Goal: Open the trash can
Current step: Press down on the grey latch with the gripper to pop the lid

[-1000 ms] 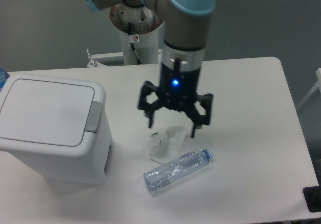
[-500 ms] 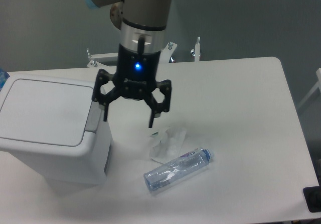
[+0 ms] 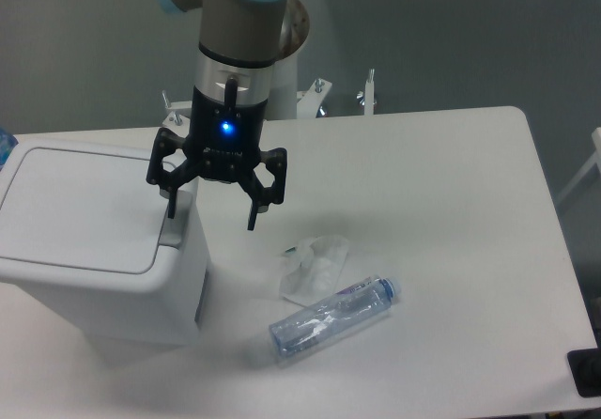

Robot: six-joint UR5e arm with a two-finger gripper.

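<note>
**Hand over bin's tab edge, lid down**

Bin (image 3: 94, 250) sits at the worktop's (image 3: 451, 203) left edge, toward the near-left corner — lid (image 3: 84, 208) flat and closed, grey tab (image 3: 175, 227) on its right side. Hand (image 3: 212, 212) spread wide, holding nothing, blue light lit on its body. One fingertip (image 3: 171, 210) is at the lid's right edge just above the tab; can't tell if it touches. The other fingertip (image 3: 253, 222) hangs over bare worktop just right of the bin. Crumpled clear wrapper (image 3: 312, 264) lies mid-worktop, with a clear bottle (image 3: 333, 318) on its side just beyond it toward the near edge — both apart from the bin.
</note>
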